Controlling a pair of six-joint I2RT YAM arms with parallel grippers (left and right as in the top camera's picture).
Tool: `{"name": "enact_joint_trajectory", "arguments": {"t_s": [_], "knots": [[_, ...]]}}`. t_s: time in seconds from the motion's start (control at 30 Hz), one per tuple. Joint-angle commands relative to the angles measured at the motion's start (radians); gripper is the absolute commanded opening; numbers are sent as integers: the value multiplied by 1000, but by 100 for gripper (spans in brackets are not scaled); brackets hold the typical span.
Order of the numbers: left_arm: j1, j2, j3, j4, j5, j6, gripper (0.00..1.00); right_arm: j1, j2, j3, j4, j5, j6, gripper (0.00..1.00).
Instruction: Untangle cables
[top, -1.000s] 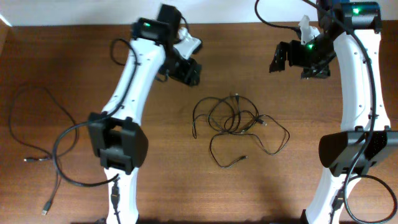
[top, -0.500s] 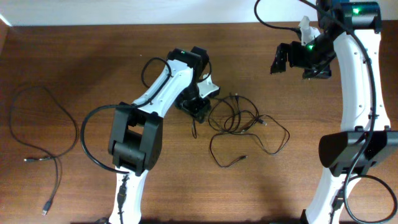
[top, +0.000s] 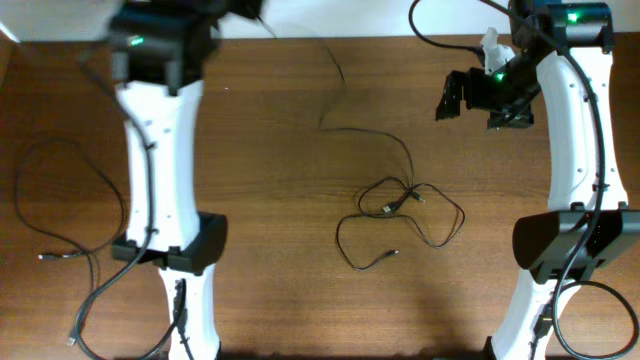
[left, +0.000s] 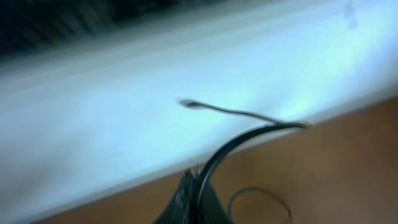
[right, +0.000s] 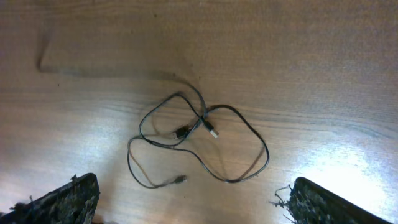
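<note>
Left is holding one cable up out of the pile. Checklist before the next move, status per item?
1. Left gripper shut on the held cable: ok, the cord arcs out of the closed fingers.
2. Held cable free of the clump: not ok, its strand runs from the top edge down into the loops.
3. Right gripper open and off the cables: ok, it hangs above them with nothing between its fingers.
4. Clump in right wrist view: ok, whole tangle visible.
5. Left wrist view usable: not ok, heavily blurred.
6. Separated cable at the left apart from the clump: ok.
</note>
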Motion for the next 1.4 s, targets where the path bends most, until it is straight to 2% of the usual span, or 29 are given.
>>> {"name": "enact_joint_trajectory", "arguments": {"t_s": [0.0, 0.07, 0.17, 0.2, 0.23, 0.33, 0.43, 0.5, 0.63, 0.7, 0.73, 0.8, 0.87, 0.9, 1.0, 1.3, 1.37], "knots": [[127, -20, 92, 185, -60, -50, 0, 3, 1, 2, -5, 8, -11, 99], [199, -21, 91, 334, -60, -89, 0, 3, 1, 2, -6, 5, -11, 99], [298, -21, 81, 472, -63, -174, 0, 5, 1, 2, -5, 5, -11, 99], [335, -21, 80, 500, -60, -226, 0, 8, 1, 2, -5, 5, -11, 99], [350, -21, 80, 489, -55, -227, 0, 12, 1, 2, -5, 5, -11, 99], [362, -21, 73, 311, -60, -174, 0, 30, 1, 2, -3, 5, -11, 99], [350, -21, 16, 9, -59, -137, 0, 37, 1, 2, -1, 9, -11, 99], [309, -20, -50, -177, -3, -137, 0, 36, 1, 2, -3, 8, -11, 99], [190, -20, -322, -309, 31, -136, 0, 36, 1, 2, -5, 8, -11, 99], [134, -20, -462, -292, 32, -105, 0, 36, 1, 2, -5, 9, -11, 99], [74, -20, -619, -233, 31, -78, 2, 36, 1, 2, -5, 9, -11, 99], [13, -20, -779, -145, 77, 1, 7, 36, 1, 2, -5, 9, -11, 99], [-48, -20, -931, -18, 132, 148, 29, 36, 1, 2, -5, 8, -11, 99], [-63, -20, -968, 24, 132, 167, 39, 36, 1, 2, -5, 8, -11, 99], [-98, -20, -1085, 180, 128, 176, 50, 36, 1, 2, -6, 8, -11, 99], [-114, -20, -1224, 219, 129, 202, 57, 36, 2, 2, -5, 8, -11, 99], [-115, -20, -1283, 285, 129, 201, 58, 36, 3, 2, -5, 8, -11, 99]]}}
